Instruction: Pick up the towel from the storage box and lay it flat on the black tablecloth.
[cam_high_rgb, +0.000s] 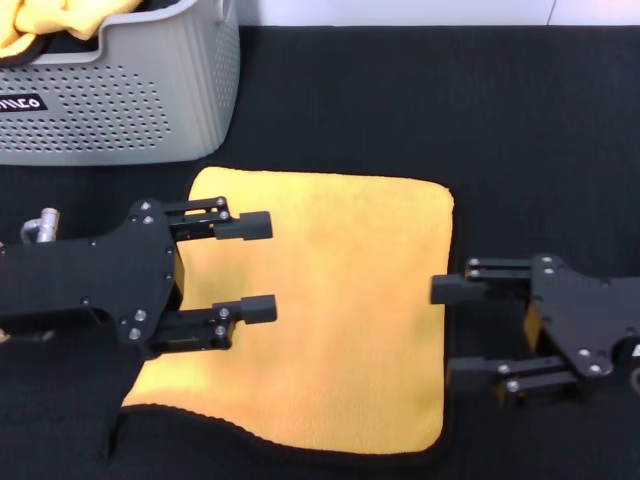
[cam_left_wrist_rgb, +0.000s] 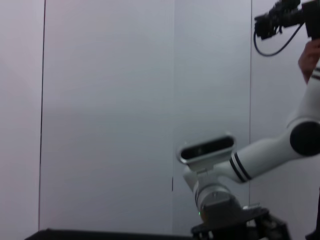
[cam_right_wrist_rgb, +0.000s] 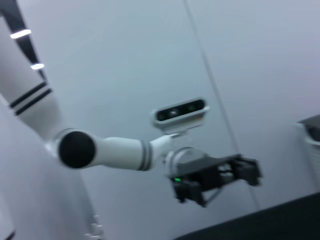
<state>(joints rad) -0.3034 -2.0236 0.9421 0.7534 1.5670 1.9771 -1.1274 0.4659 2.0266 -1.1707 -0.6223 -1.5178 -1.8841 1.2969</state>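
The towel (cam_high_rgb: 330, 310) lies spread out on the black tablecloth (cam_high_rgb: 450, 110), just in front of the storage box (cam_high_rgb: 130, 95). It is a squarish piece of yellow-orange fleece with a soft, faintly napped surface, rounded corners and a thin black piped edge that shows most clearly along the near side. Its sides run roughly square to the table edges, and it looks slightly longer front to back than across, though the difference is small. The near left corner is not quite flat: the edge there curves and lifts a little. The tablecloth under it is a wide matte black fabric with a fine speckle, reaching well beyond the towel on every side.

The storage box is a light grey plastic basket with rows of small round holes and a small black label with white letters. Another yellow cloth (cam_high_rgb: 45, 22) is bunched up inside it.

The left gripper (cam_high_rgb: 258, 268) hovers over the left part of the towel, its two black fingers spread apart and holding nothing. The right gripper (cam_high_rgb: 455, 330) sits at the towel's right edge, fingers likewise apart and empty. The wrist views show the opposite arm against a pale wall.
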